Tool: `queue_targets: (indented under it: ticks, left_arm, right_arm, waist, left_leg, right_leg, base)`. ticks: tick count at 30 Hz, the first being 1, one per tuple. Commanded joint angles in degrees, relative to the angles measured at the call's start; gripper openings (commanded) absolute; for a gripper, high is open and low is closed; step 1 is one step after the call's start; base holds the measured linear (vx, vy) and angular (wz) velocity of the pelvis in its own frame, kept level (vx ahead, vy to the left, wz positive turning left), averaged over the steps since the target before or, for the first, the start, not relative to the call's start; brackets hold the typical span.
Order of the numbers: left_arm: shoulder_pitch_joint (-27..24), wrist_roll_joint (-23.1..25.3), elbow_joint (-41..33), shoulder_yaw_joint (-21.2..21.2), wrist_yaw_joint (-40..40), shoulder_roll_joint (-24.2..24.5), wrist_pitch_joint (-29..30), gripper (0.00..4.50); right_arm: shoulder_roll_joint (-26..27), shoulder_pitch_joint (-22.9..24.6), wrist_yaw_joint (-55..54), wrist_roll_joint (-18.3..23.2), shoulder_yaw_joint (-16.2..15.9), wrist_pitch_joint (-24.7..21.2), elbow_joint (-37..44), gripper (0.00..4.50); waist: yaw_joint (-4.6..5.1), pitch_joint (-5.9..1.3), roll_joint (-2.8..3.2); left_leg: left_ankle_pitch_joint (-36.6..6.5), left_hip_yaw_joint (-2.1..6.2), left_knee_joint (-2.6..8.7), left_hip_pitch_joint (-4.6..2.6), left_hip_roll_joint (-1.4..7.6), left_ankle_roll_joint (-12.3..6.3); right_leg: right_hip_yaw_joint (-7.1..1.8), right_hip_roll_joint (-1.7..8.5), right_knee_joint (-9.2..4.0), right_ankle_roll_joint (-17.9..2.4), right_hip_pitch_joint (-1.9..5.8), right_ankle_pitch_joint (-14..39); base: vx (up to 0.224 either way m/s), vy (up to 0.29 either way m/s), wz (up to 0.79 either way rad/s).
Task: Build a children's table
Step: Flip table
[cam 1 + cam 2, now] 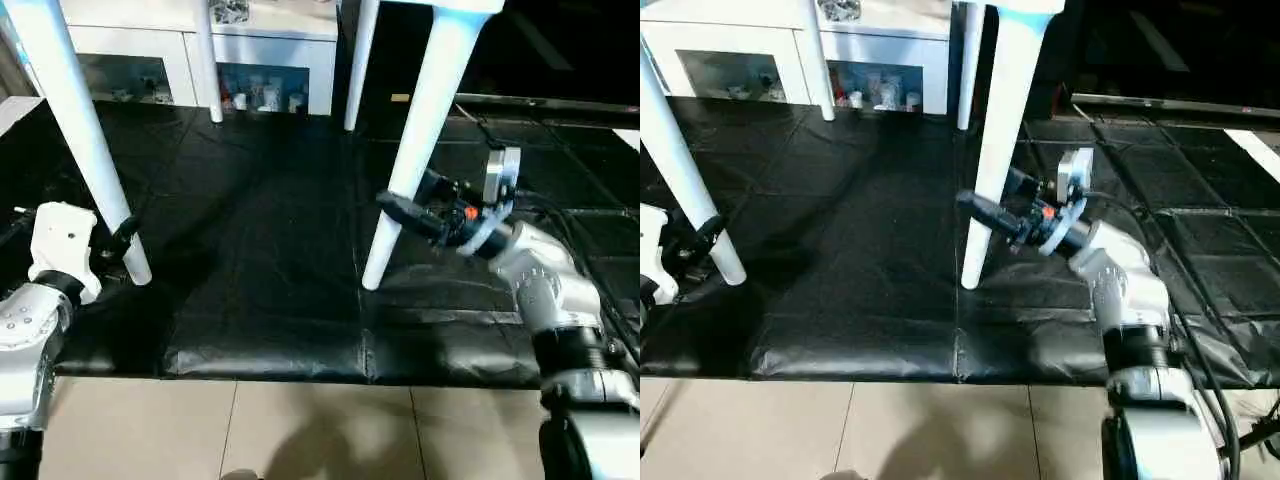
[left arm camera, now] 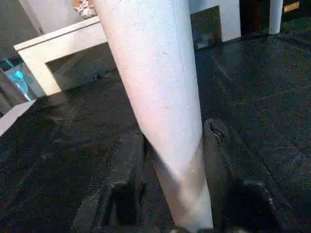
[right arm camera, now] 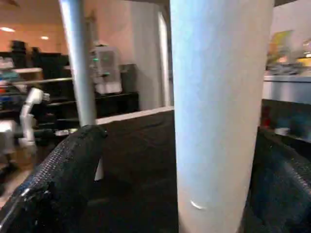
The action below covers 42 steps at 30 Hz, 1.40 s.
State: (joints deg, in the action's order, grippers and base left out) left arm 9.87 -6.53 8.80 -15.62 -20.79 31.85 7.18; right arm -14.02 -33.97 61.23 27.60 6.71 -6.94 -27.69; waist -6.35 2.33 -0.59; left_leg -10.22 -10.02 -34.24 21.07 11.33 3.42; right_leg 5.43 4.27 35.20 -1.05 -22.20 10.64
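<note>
Table leg (image 2: 160, 111) between left gripper (image 2: 170, 170) fingers

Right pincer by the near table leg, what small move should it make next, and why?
Probably back away from the leg, staying open. The right pincer stands wide open with the near right leg between its fingers, not gripped. The left pincer is already shut on the near left leg, and the table stands upright on the black mat, so no further hold seems due.
</note>
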Motion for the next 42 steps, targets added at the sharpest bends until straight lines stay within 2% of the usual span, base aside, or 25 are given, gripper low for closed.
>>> queue_targets:
  ticks: [1, 3, 4, 6, 8, 9, 11, 12, 15, 16, 19, 22, 23, 25, 26, 27, 28, 31, 33, 34, 35, 36, 37, 38, 42]
  left_arm:
    - [-3.27, 1.61, -1.27, -0.65, 0.36, 1.02, 1.64, 1.89]
    - [-3.81, 1.24, -1.81, -0.9, 0.35, 0.99, 1.6, 1.89]
    - [-6.44, -0.54, -3.43, -3.42, 0.51, 0.49, 0.41, 2.13]
    - [-7.85, -1.49, -4.09, -4.89, 0.47, 0.31, -0.82, 2.33]
    - [-9.23, -3.26, -4.96, -6.58, -0.29, -0.18, -2.37, 2.38]
    - [-9.23, -3.26, -4.96, -6.58, -0.29, -0.18, -2.37, 2.38]
    - [-12.44, -7.85, -5.64, -9.69, -3.59, -2.14, -6.53, 2.75]
    - [-12.76, -8.25, -5.58, -9.92, -3.94, -2.34, -7.02, 2.76]
    - [-14.99, -11.87, -5.71, -11.69, -5.75, -5.09, -9.9, 2.78]
    - [-14.99, -11.87, -5.71, -11.69, -5.75, -5.09, -9.9, 2.93]
    - [-17.44, -14.48, -9.54, -12.13, -4.9, -8.38, -9.48, 3.18]
    - [-21.56, -15.53, -15.91, -10.17, -2.89, -11.5, -7.19, 3.18]
    - [-23.29, -15.28, -18.49, -8.39, -2.31, -12.43, -6.41, 3.18]
    - [-26.13, -14.94, -22.61, -4.45, -1.95, -14.3, -4.87, 3.18]
    - [-26.3, -14.83, -22.81, -4.16, -1.92, -14.43, -4.79, 3.18]
    - [-28.06, -13.38, -24.44, -0.91, -1.28, -16.23, -4.2, 3.18]
    - [-28.17, -13.23, -24.46, -0.7, -1.22, -16.41, -4.22, 3.18]
    - [-29.11, -11.97, -24.06, 0.93, 0.59, -18.87, -3.77, 3.18]
    - [-29.73, -10.89, -25.04, 1.65, 2.31, -20.6, -2.51, 3.18]
    - [-29.86, -10.38, -25.5, 2.01, 2.89, -21.0, -2.28, 3.18]
    - [-29.94, -9.86, -25.88, 2.48, 3.43, -21.41, -2.24, 3.18]
    - [-30.09, -8.99, -26.04, 3.07, 3.86, -21.64, -2.61, 3.18]
    - [-30.09, -8.99, -26.04, 3.07, 3.86, -21.64, -2.61, 3.18]
    - [-30.52, -6.73, -27.09, 4.54, 5.72, -21.89, -2.98, 3.18]
    - [-30.39, -5.22, -27.81, 5.85, 6.28, -21.66, -2.71, 3.18]
  right_arm:
    - [0.49, 1.34, -3.59, -2.0, 0.57, 2.35, 0.77, 4.5]
    - [0.64, 1.76, -4.1, -2.12, 0.73, 2.36, 1.23, 4.5]
    - [1.95, 4.39, -6.52, -0.8, 2.18, 2.2, 4.4, 4.5]
    - [2.79, 6.37, -7.98, 0.4, 2.93, 1.6, 7.11, 4.5]
    - [3.48, 9.26, -8.65, 1.42, 3.07, 1.11, 10.91, 4.5]
    - [3.48, 9.26, -8.65, 1.42, 3.07, 1.11, 10.91, 4.5]
    - [5.05, 15.75, -10.31, 2.24, 2.9, 1.73, 18.03, 4.5]
    - [5.22, 16.35, -10.49, 2.26, 2.88, 1.86, 18.62, 4.5]
    - [6.6, 21.62, -12.71, 1.68, 2.38, 3.23, 22.87, 4.5]
    - [6.6, 21.62, -12.71, 1.68, 2.38, 3.23, 22.87, 4.5]
    - [7.99, 26.07, -16.95, -0.71, 2.17, 4.14, 26.52, 4.5]
    - [9.27, 30.04, -23.9, -4.07, 2.57, 2.18, 30.16, 4.5]
    - [9.63, 31.29, -26.83, -5.42, 2.65, 0.73, 31.35, 4.5]
    - [9.83, 33.51, -30.95, -7.29, 2.12, -2.58, 33.34, 4.5]
    - [9.8, 33.66, -31.14, -7.46, 2.01, -2.79, 33.44, 4.5]
    - [9.47, 35.33, -33.35, -9.25, 0.71, -5.54, 34.5, 4.5]
    - [9.44, 35.48, -33.55, -9.37, 0.59, -5.78, 34.59, 4.5]
    - [9.71, 36.82, -38.34, -12.79, 0.0, -8.84, 34.95, 4.5]
    - [9.48, 37.91, -41.37, -15.08, -0.85, -11.63, 35.68, 4.5]
    - [9.23, 38.27, -41.4, -15.39, -1.22, -11.77, 35.78, 4.5]
    - [8.97, 38.75, -40.5, -15.64, -1.6, -10.28, 35.57, 4.5]
    - [8.91, 39.42, -39.22, -15.75, -1.92, -7.64, 35.23, 4.5]
    - [8.91, 39.42, -39.22, -15.75, -1.92, -7.64, 35.23, 4.5]
    - [8.52, 40.74, -38.77, -17.24, -3.14, -3.76, 35.47, 4.5]
    - [8.59, 41.87, -39.51, -16.73, -3.89, -5.69, 36.43, 4.5]
  waist:
    - [0.27, -2.67, 1.33]
    - [0.52, -2.76, 1.43]
    - [0.71, -2.76, 0.66]
    - [0.9, -2.84, 0.97]
    - [1.22, -2.85, 0.75]
    - [1.05, -2.9, 0.89]
    - [0.78, -2.86, 0.86]
    - [0.72, -2.64, 0.82]
    - [0.68, -2.65, 0.72]
    - [0.59, -2.36, 0.85]
    - [0.46, -1.91, 0.84]
    - [0.46, -1.64, 0.75]
    - [0.57, -1.52, 0.59]
    - [0.6, -1.37, 0.48]
    - [0.64, -1.13, 0.54]
    - [0.71, -1.23, 0.55]
    - [0.86, -1.14, 0.4]
    - [1.27, -1.17, 0.25]
    - [1.46, -1.2, 0.44]
    - [1.57, -1.2, 0.33]
    - [1.55, -1.15, 0.55]
    - [1.56, -1.21, 0.16]
    - [1.47, -1.22, 0.26]
    - [1.54, -1.27, 0.25]
    - [1.48, -1.38, 0.39]
  left_leg:
    - [-23.34, 1.48, 5.18, -1.26, 2.35, 2.8]
    - [-23.75, 1.52, 5.24, -1.42, 2.42, 2.89]
    - [-23.41, 1.42, 5.26, -1.29, 2.4, 2.5]
    - [-21.53, 1.54, 5.4, -0.84, 2.38, 1.91]
    - [-20.65, 1.43, 5.36, -0.75, 2.33, 1.39]
    - [-19.95, 1.3, 5.36, -0.85, 2.32, 0.94]
    - [-18.68, 1.1, 5.27, -0.91, 2.25, 0.44]
    - [-18.89, 1.12, 5.45, -0.72, 2.34, 0.17]
    - [-20.22, 1.19, 5.63, -0.96, 2.45, 0.58]
    - [-22.58, 1.21, 5.77, -1.27, 2.54, 1.05]
    - [-25.59, 1.44, 6.11, -1.24, 2.62, 1.95]
    - [-26.78, 1.56, 6.34, -1.28, 2.75, 2.55]
    - [-28.05, 1.65, 6.24, -1.45, 2.44, 2.69]
    - [-27.85, 1.89, 6.55, -1.25, 2.62, 2.88]
    - [-28.72, 1.83, 6.54, -1.29, 2.57, 2.82]
    - [-29.5, 1.79, 6.36, -1.83, 2.29, 2.9]
    - [-28.88, 1.87, 6.57, -1.51, 2.16, 2.75]
    - [-28.05, 1.97, 6.55, -1.31, 1.93, 2.99]
    - [-27.66, 1.97, 6.44, -1.32, 1.86, 2.96]
    - [-27.69, 1.96, 6.41, -1.34, 1.89, 2.83]
    - [-27.86, 2.0, 6.42, -1.31, 1.88, 2.75]
    - [-27.92, 1.92, 6.38, -1.2, 1.96, 2.36]
    - [-27.73, 1.96, 6.4, -1.29, 1.99, 2.02]
    - [-27.5, 1.96, 6.4, -1.14, 2.05, 1.96]
    - [-25.77, 1.84, 6.64, -1.07, 2.25, 1.59]
  right_leg:
    - [-3.04, 4.46, -5.03, -8.57, 1.44, 20.75]
    - [-3.14, 4.27, -5.07, -8.55, 1.34, 20.19]
    - [-3.2, 4.24, -5.09, -8.58, 1.44, 19.54]
    - [-3.24, 4.31, -4.81, -8.42, 1.73, 17.97]
    - [-3.32, 4.18, -4.74, -8.21, 1.76, 16.71]
    - [-3.39, 4.16, -4.84, -7.96, 1.68, 16.46]
    - [-3.54, 4.26, -5.07, -8.1, 1.54, 15.57]
    - [-3.58, 4.32, -5.19, -7.74, 1.54, 15.94]
    - [-3.54, 4.21, -5.26, -7.54, 1.36, 17.31]
    - [-3.59, 4.2, -5.52, -7.1, 1.01, 19.7]
    - [-3.71, 4.51, -6.14, -5.44, 0.97, 24.73]
    - [-3.8, 4.51, -6.51, -4.63, 0.77, 26.79]
    - [-3.84, 4.45, -6.95, -3.23, 0.57, 30.02]
    - [-3.84, 4.44, -7.12, -2.15, 0.77, 30.99]
    - [-3.79, 4.38, -7.36, -1.81, 0.59, 32.06]
    - [-3.7, 4.4, -7.86, -0.9, 0.42, 34.13]
    - [-3.58, 4.44, -8.17, -0.1, 0.83, 34.77]
    - [-3.43, 4.31, -8.36, 1.15, 0.91, 35.02]
    - [-3.42, 4.23, -8.37, 1.45, 0.85, 34.59]
    - [-3.4, 4.15, -8.39, 1.53, 0.87, 34.0]
    - [-3.4, 4.18, -8.36, 1.55, 0.84, 33.81]
    - [-3.38, 4.22, -8.47, 1.73, 0.86, 33.3]
    - [-3.4, 4.24, -8.41, 1.56, 0.84, 33.04]
    - [-3.41, 4.22, -8.28, 1.43, 0.9, 32.33]
    - [-3.59, 3.82, -7.68, -0.08, 1.2, 26.62]
  base:
    - [0.0, 0.0, 0.0]
    - [0.0, 0.0, 0.0]
    - [0.0, 0.0, 0.0]
    - [0.0, 0.0, 0.0]
    - [0.0, 0.0, 0.0]
    - [0.0, 0.0, 0.0]
    - [0.0, 0.0, 0.0]
    - [0.0, 0.0, 0.0]
    - [0.0, 0.0, 0.0]
    - [0.0, 0.0, 0.0]
    - [0.0, 0.0, 0.0]
    - [0.0, 0.0, 0.0]
    - [0.0, 0.0, 0.0]
    - [0.0, 0.0, 0.0]
    - [0.0, 0.0, 0.0]
    - [0.0, 0.0, 0.0]
    - [0.0, 0.0, 0.0]
    - [0.0, 0.0, 0.0]
    - [0.0, 0.0, 0.0]
    - [0.0, 0.0, 0.0]
    - [0.0, 0.0, 0.0]
    - [0.0, 0.0, 0.0]
    - [0.0, 0.0, 0.0]
    - [0.0, 0.0, 0.0]
    - [0.0, 0.0, 0.0]
